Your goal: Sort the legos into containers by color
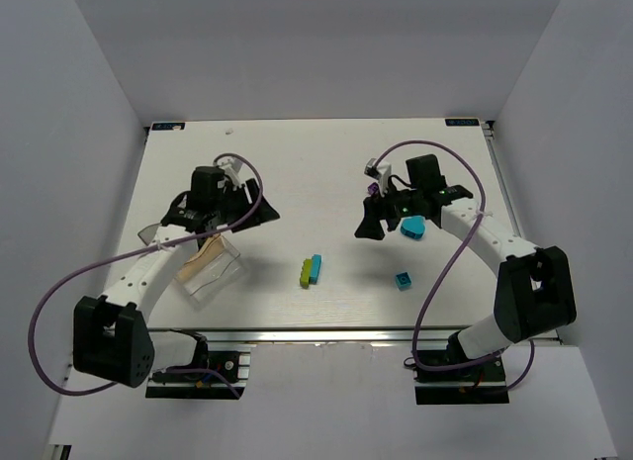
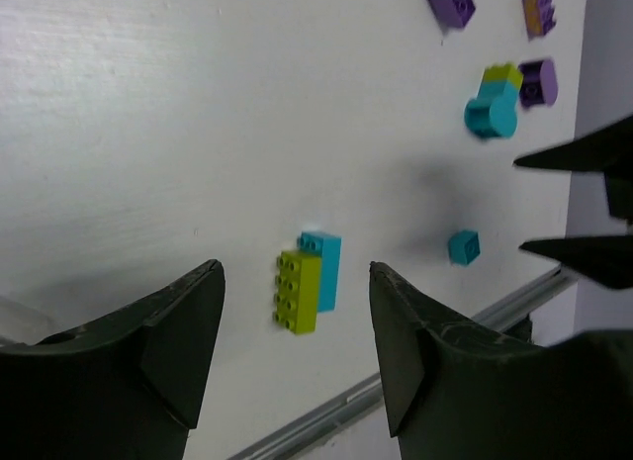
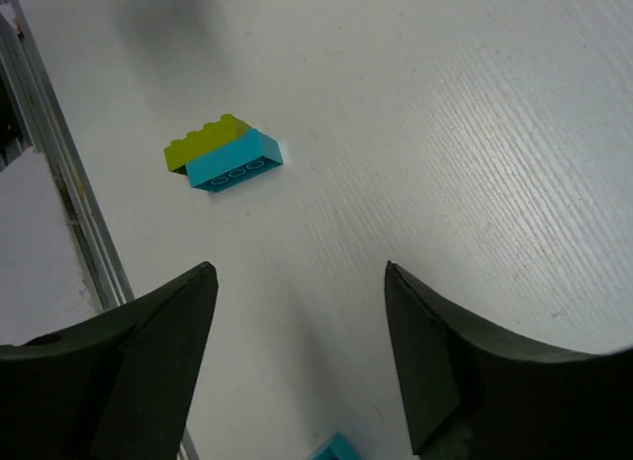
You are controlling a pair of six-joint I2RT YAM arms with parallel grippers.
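A lime brick [image 1: 305, 273] and a cyan brick [image 1: 316, 267] lie side by side at mid-table; they also show in the left wrist view [image 2: 299, 291] and, as a lime brick [image 3: 203, 143] against a cyan one [image 3: 235, 163], in the right wrist view. A small cyan brick [image 1: 403, 281] lies to their right. A rounded cyan brick [image 1: 413, 226] and a purple brick [image 1: 373, 190] lie by my right gripper [image 1: 381, 223], which is open and empty [image 3: 297, 267]. My left gripper [image 1: 247, 215] is open and empty [image 2: 294, 267], beside the clear container [image 1: 223, 272].
Further purple bricks [image 2: 450, 2] and a lime brick [image 2: 502, 76] on the rounded cyan one [image 2: 492, 114] lie at the far right of the left wrist view. A metal rail [image 1: 326, 333] runs along the table's near edge. White walls enclose the table.
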